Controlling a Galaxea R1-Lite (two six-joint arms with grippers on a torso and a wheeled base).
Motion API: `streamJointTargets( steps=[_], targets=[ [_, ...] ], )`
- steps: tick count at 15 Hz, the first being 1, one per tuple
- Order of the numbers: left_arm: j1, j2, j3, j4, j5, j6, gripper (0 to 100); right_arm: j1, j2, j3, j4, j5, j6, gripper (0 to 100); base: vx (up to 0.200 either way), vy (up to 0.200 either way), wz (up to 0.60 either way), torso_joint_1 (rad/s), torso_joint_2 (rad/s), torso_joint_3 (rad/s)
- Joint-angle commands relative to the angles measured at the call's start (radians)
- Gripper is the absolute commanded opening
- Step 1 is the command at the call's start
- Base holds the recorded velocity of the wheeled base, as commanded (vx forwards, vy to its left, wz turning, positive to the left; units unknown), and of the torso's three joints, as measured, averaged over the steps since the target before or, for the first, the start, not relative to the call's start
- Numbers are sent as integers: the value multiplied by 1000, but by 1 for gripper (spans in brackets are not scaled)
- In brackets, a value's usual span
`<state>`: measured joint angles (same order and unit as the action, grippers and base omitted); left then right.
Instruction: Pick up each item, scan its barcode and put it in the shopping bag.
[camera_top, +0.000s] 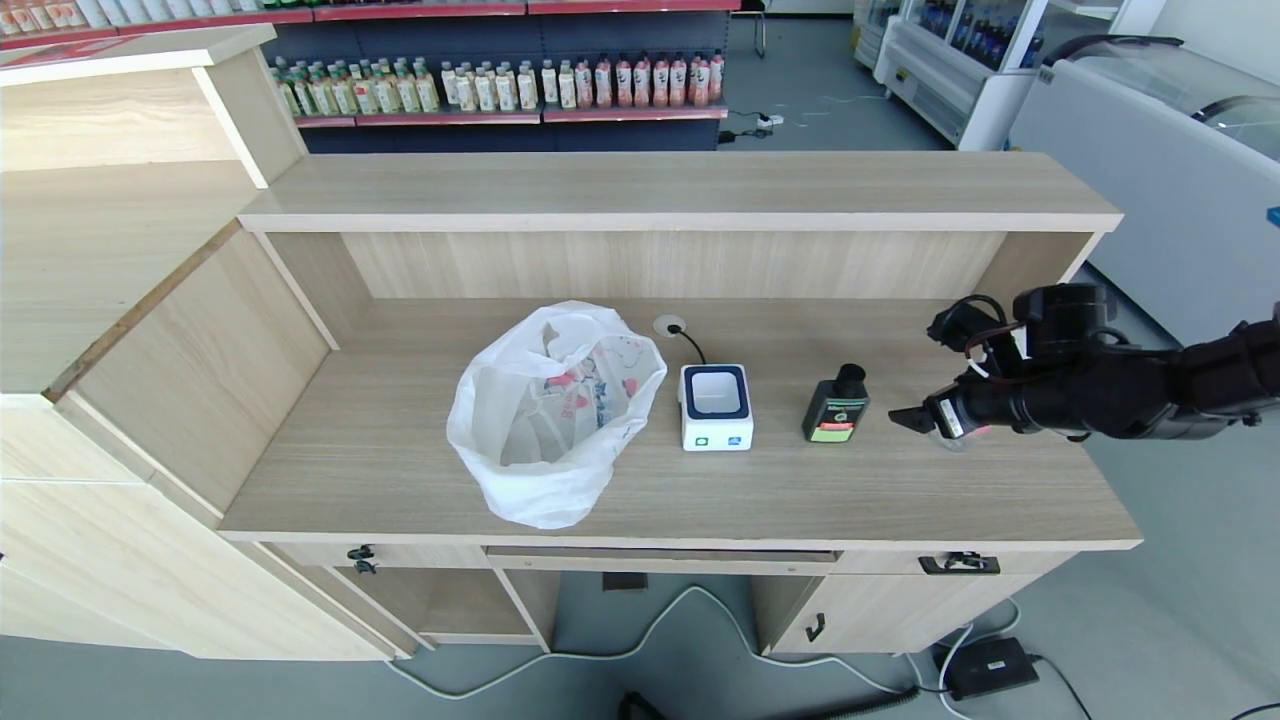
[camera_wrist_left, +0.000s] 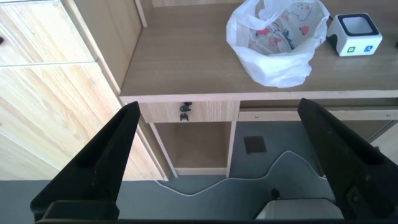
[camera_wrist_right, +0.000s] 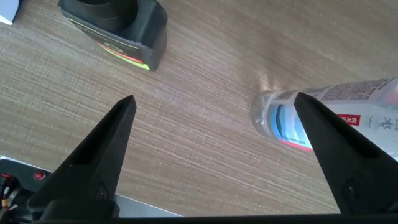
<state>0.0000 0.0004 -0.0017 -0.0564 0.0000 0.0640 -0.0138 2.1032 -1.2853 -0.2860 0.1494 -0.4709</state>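
At a pale wooden checkout counter (camera_top: 400, 440), four things stand in a row. The left gripper (camera_wrist_left: 219, 106) hangs higher than the worktop in front of the cabinet, its two fingers spread wide with nothing between them.

Furthest left on the worktop is one white plastic shopping bag (camera_top: 555, 415), its mouth open and its side printed in red and blue; what lies inside cannot be made out. Just beside it, to the right, sits one white barcode scanner (camera_top: 715, 407) with a dark-rimmed window facing up and a black cable (camera_top: 690, 345) running back to a round hole in the worktop.

Two bottles are on the counter. One dark bottle (camera_top: 836, 405) with a black cap and a green-and-red label stands near the scanner but apart from it. One clear bottle (camera_wrist_right: 292, 121), labelled in blue and red, lies on its side further right, close under the right gripper (camera_top: 910, 418).

That gripper hovers over the counter's right end, its two fingers held apart, one above the clear bottle and not clamped on it.
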Motion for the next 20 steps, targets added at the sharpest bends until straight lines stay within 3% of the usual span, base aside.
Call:
streamJointTargets(
  steps=[1, 6, 16, 20],
  targets=[
    [0, 0, 0, 0, 2, 0, 100, 8, 29, -23, -1, 6, 1, 100, 0, 0, 0, 0, 0, 0],
    [0, 0, 0, 0, 0, 0, 100, 31, 92, -31, -79, 72, 8, 100, 0, 0, 0, 0, 0, 0],
    [0, 0, 0, 0, 0, 0, 100, 71, 218, -201, -79, 72, 8, 100, 0, 0, 0, 0, 0, 0],
    [0, 0, 0, 0, 0, 0, 100, 75, 253, -239, -79, 124, 9, 100, 0, 0, 0, 0, 0, 0]
  ],
)
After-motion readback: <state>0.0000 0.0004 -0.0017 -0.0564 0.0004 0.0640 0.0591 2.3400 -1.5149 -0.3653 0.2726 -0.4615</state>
